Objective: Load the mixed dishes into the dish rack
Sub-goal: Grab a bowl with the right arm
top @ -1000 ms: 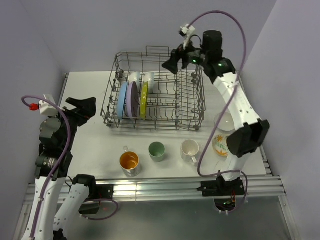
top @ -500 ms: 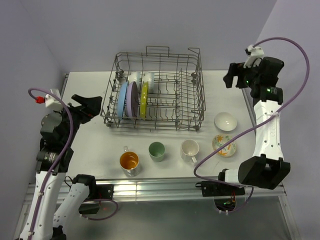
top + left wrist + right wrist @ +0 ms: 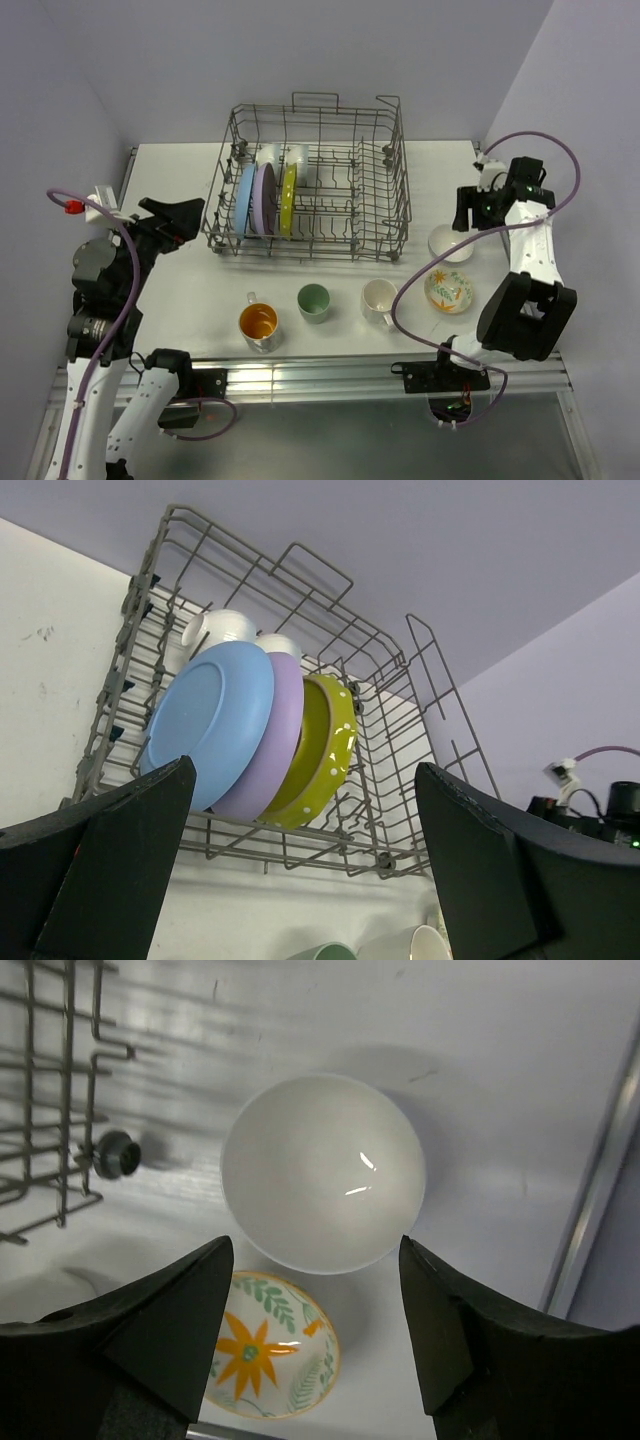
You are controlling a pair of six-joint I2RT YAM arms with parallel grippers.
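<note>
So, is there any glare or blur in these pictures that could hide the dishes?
Right wrist view: two small glints on the white round bowl, hiding nothing; the grey wire dish rack casts soft shadows on the white table. Left wrist view: the blue round plate looks sharp. Top external view: even light, no strong glare.

No words, labels, brand marks or numbers can be read in any of the views. One decorated item, the floral-patterned bowl (image 3: pixel 447 290) on the tabletop (image 3: pixel 180 290), carries only a painted orange flower with green leaves and no lettering.
</note>
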